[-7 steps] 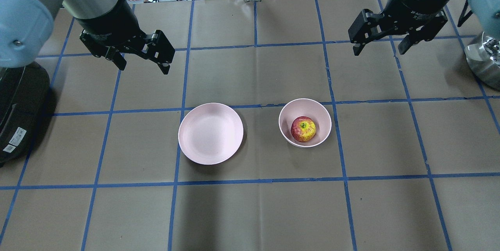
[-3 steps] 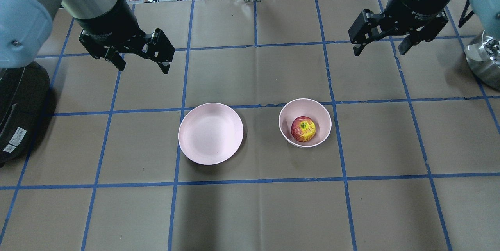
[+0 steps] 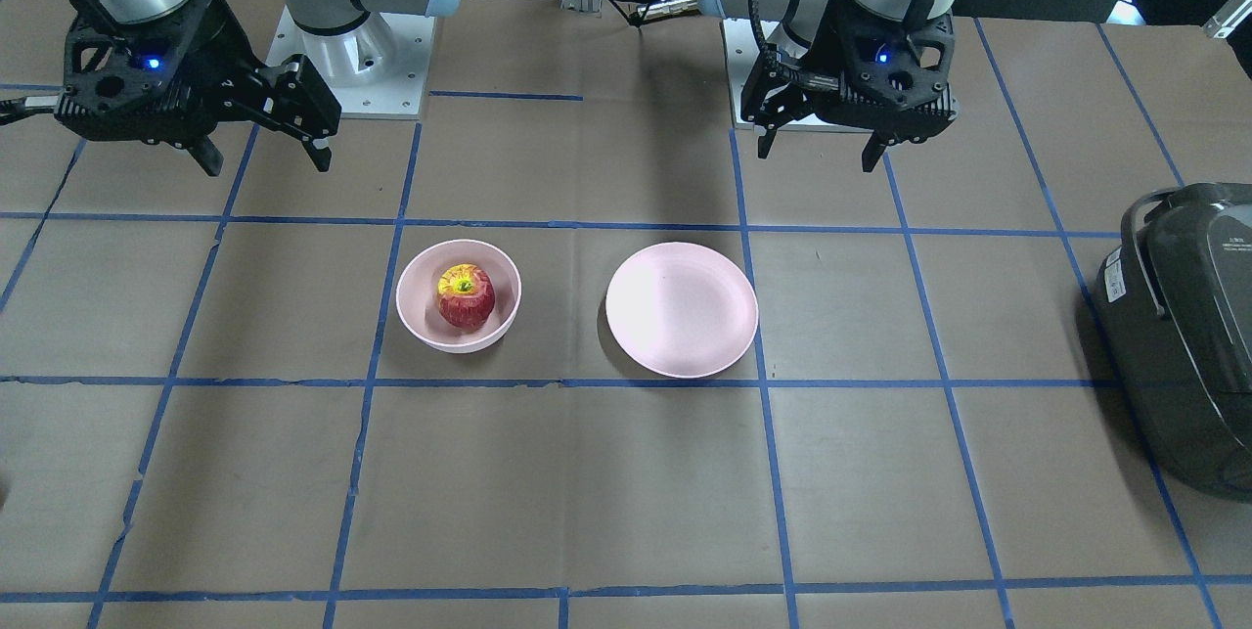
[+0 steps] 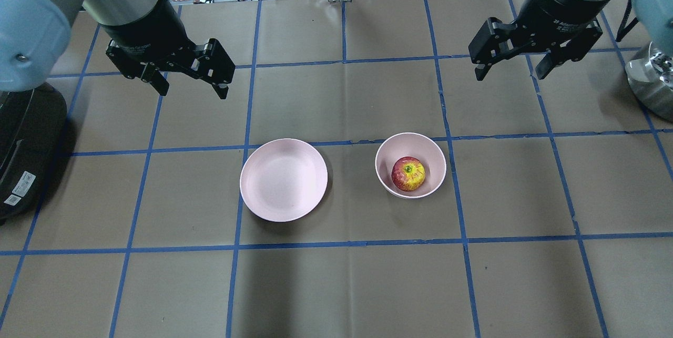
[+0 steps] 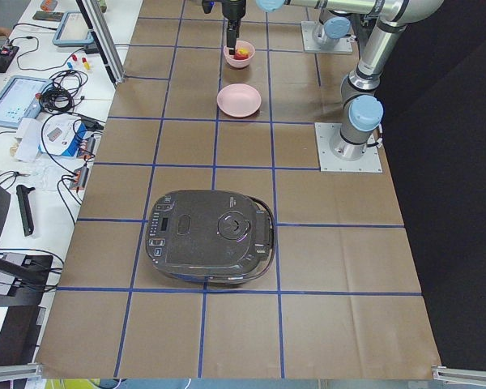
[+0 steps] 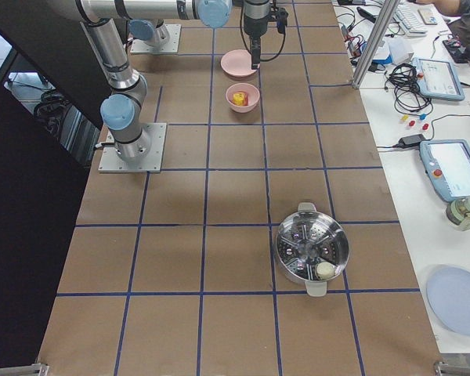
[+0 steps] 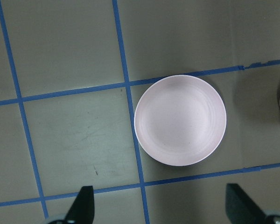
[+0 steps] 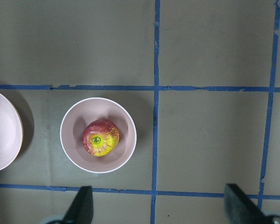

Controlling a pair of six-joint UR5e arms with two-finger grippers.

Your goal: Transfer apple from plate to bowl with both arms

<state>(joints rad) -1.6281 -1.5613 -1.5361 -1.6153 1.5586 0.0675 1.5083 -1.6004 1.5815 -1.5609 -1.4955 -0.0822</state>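
Overhead exterior view: the brown paper-covered table with a blue tape grid (image 4: 347, 285) carries the dishes. The left black two-finger gripper (image 4: 193, 90) hangs above it, fingers spread wide and gripping nothing. The right black two-finger gripper (image 4: 509, 73) hangs the same way, spread and empty. A flat round pale pink plate (image 4: 284, 180) lies lower than the left gripper, offset toward the right gripper's side. A deep round pale pink bowl (image 4: 436, 165) sits near the plate, lower than the right gripper and offset toward the left one. A small red apple with a yellow-green stem patch (image 4: 408, 174) rests inside the bowl, well apart from both grippers.
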